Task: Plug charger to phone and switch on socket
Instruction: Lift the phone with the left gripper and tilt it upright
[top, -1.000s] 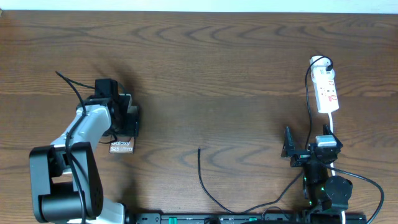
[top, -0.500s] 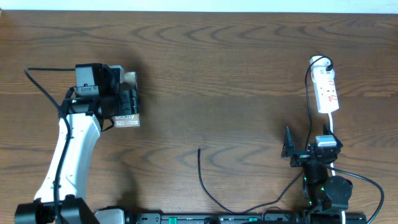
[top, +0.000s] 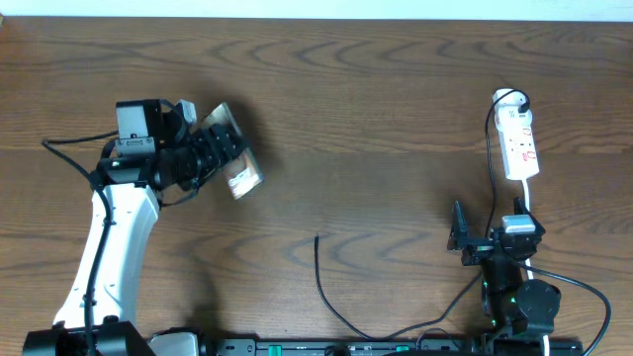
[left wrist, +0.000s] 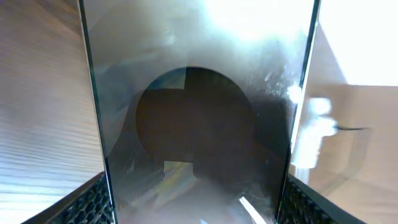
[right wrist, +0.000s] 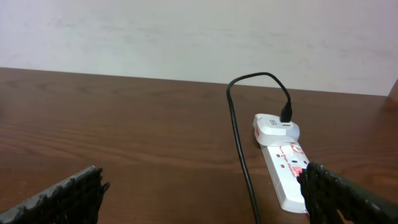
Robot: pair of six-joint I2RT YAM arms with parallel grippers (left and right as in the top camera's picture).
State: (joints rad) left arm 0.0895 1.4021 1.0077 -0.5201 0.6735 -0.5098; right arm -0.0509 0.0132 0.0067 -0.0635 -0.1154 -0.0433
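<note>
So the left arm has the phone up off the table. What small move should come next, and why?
Probably keep the phone up and tilt it more upright. The left gripper is shut on the phone and holds it tilted above the wood. The charger's plug tip lies loose on the table, off to the right and nearer the robot, with nothing gripping it. The phone's port needs to be easy to reach before plugging in.

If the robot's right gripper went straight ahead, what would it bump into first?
Probably the black charger cable, which lies just ahead of the open right gripper. After that comes the white power strip, a little to the right. Depth is hard to judge.
</note>
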